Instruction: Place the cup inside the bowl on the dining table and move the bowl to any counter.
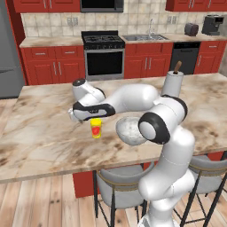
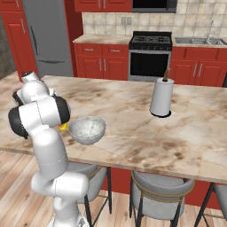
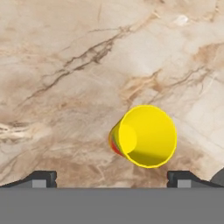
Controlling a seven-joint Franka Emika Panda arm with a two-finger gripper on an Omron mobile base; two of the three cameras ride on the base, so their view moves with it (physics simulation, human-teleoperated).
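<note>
The small yellow cup [image 1: 95, 127] with a red lower part stands upright on the dining table [image 1: 44, 133], near its front edge. My gripper [image 1: 91, 119] hovers just above it, open, with nothing between the fingers. In the hand view I look down into the cup [image 3: 144, 136], which lies a little right of the middle between the two fingertips [image 3: 43, 178]; the gripper [image 3: 111, 179] is wide apart. The grey-white speckled bowl [image 1: 128, 129] sits on the table just right of the cup, partly behind my elbow. From the right base view the bowl [image 2: 87, 128] is plain and the cup [image 2: 63, 126] is a yellow sliver behind my arm.
A paper towel roll [image 1: 172, 82] stands upright further back on the table [image 2: 133, 133]. Grey stools [image 1: 119, 186] are tucked under the front edge. Across the aisle, the counter [image 1: 48, 41] over red drawers flanks a stove [image 1: 103, 42].
</note>
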